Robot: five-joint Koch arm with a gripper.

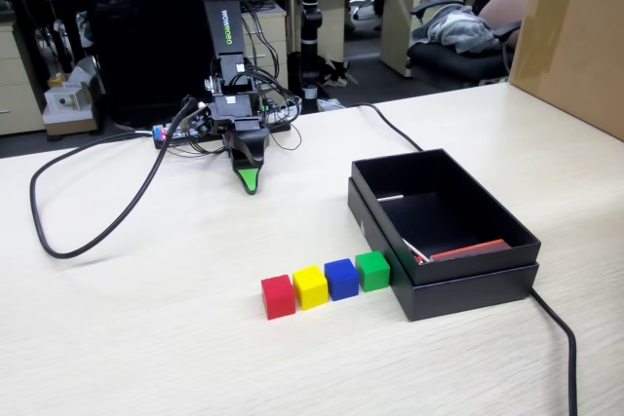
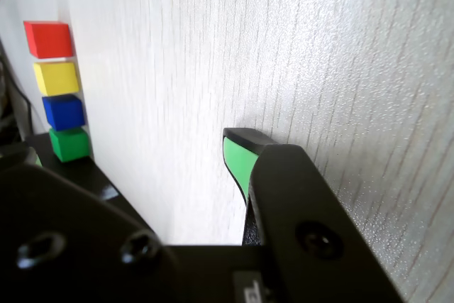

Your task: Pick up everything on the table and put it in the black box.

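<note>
From my wrist camera I see the gripper (image 2: pixel 240 148) with one green-faced tip over pale wood-grain table (image 2: pixel 319 47). At left, stacked down the frame: red cube (image 2: pixel 49 38), yellow cube (image 2: pixel 57 77), blue cube (image 2: pixel 64 111), green cube (image 2: pixel 69 144).

— Fixed cam? Set high at table's (image 1: pixel 146 338) near edge, facing arm at 11 o'clock.
— Wrist cam? Close over tabletop, behind gripper (image 2: pixel 237 140), facing cube row (image 2: pixel 57 97) at 10 o'clock. Shared w/ fixed: cubes, tabletop.
</note>
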